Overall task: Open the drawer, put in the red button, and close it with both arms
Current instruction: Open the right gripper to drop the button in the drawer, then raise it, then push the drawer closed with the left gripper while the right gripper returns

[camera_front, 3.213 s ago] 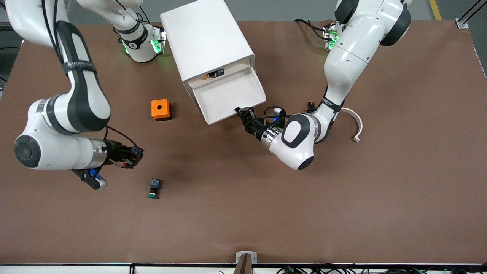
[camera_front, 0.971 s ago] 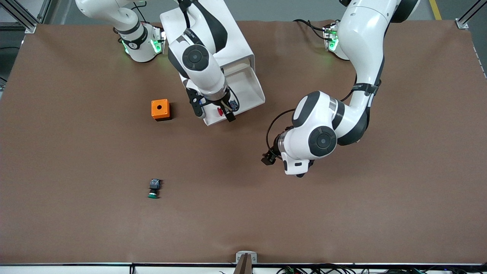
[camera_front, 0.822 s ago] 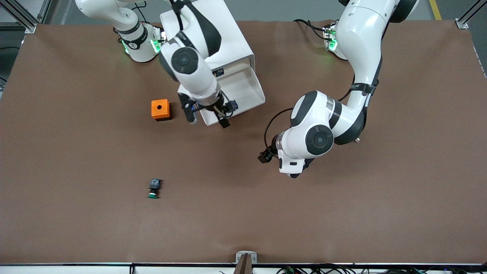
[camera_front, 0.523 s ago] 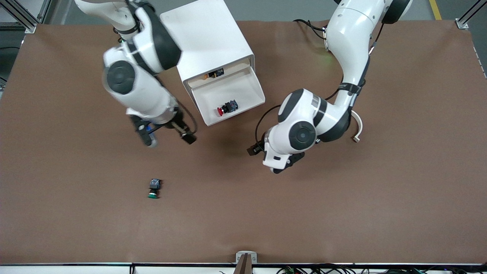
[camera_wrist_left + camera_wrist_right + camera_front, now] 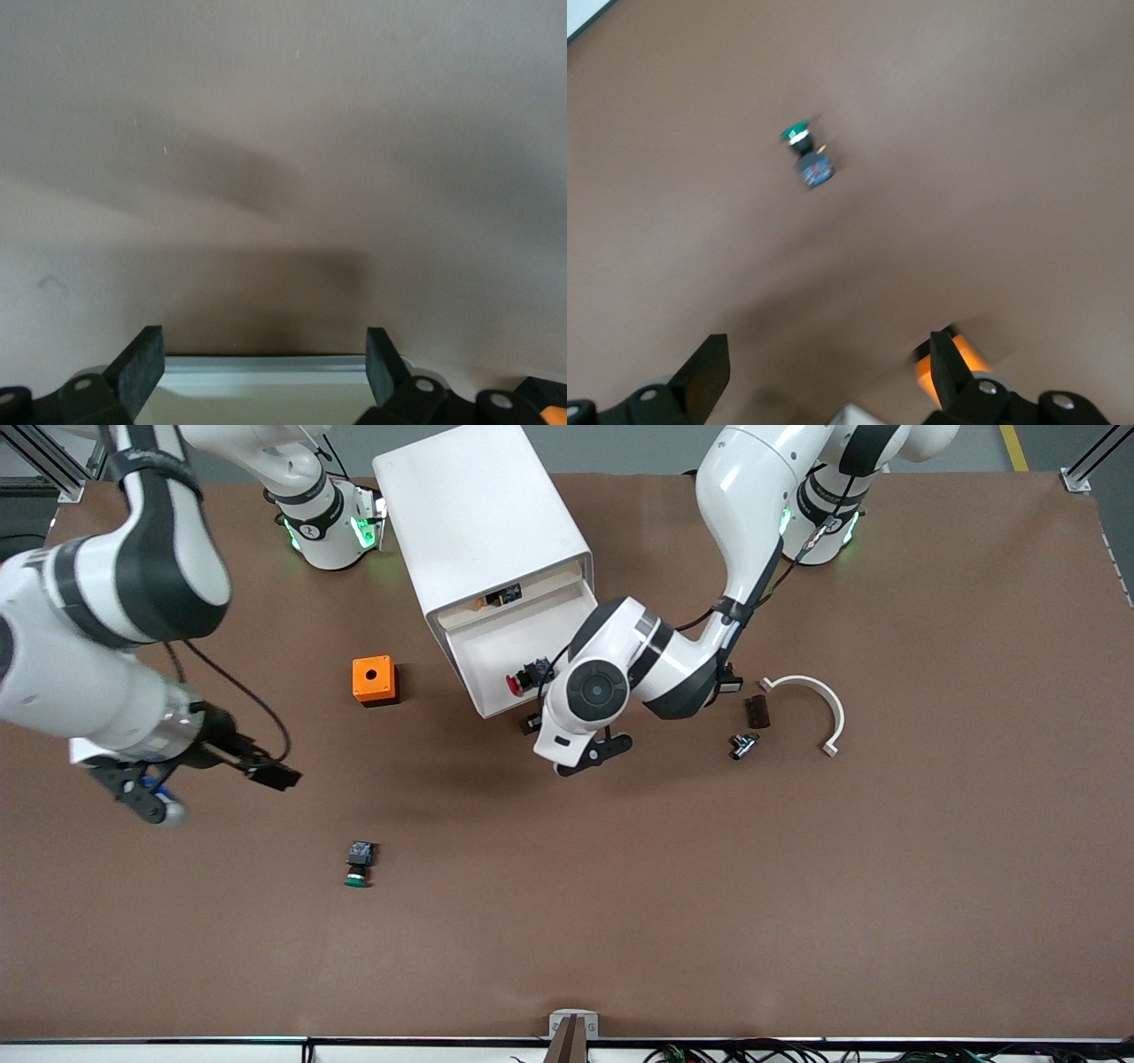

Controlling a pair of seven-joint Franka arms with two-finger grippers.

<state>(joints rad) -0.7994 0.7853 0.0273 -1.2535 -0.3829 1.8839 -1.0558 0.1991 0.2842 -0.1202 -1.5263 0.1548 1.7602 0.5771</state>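
Two switches (image 5: 358, 864), orange box (image 5: 374, 680), white arc (image 5: 813, 702).

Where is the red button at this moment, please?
In the front view, the red button lies inside the open drawer of the white cabinet, near the drawer's front edge, with the left hand just at that edge.

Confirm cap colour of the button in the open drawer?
Red. The red button lies in the drawer; front view shows it best.
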